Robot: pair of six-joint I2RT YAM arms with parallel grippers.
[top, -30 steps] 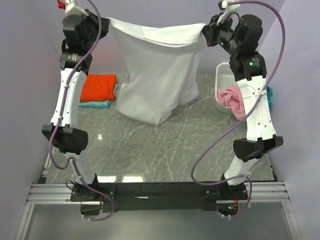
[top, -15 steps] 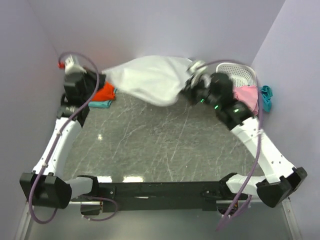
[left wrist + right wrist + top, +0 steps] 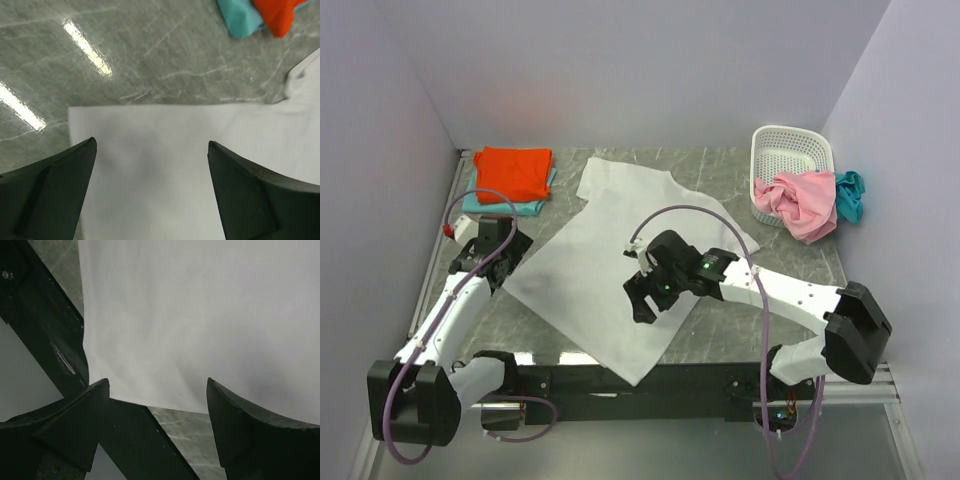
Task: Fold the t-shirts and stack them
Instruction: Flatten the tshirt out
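The large white t-shirt (image 3: 595, 255) lies spread flat and slanted across the table, its near corner reaching over the front edge. My left gripper (image 3: 510, 256) hovers open at the shirt's left edge, with white cloth (image 3: 175, 165) under its fingers and nothing between them. My right gripper (image 3: 643, 302) is open above the shirt's near right part, the cloth (image 3: 200, 310) lying below it. A folded orange-red t-shirt (image 3: 513, 170) rests on a pale aqua one (image 3: 492, 206) at the back left. A pink t-shirt (image 3: 798, 197) and a teal-blue one (image 3: 850, 194) hang at the basket.
A white perforated basket (image 3: 788, 150) stands at the back right corner. The black mounting rail (image 3: 620, 380) runs along the near edge, and it also shows in the right wrist view as the rail (image 3: 130, 435). Purple walls close in the left, back and right.
Both arms swung down from holding the white t-shirt up by its top edge. The shirt now lies flat on the table, and both grippers have opened and let go.
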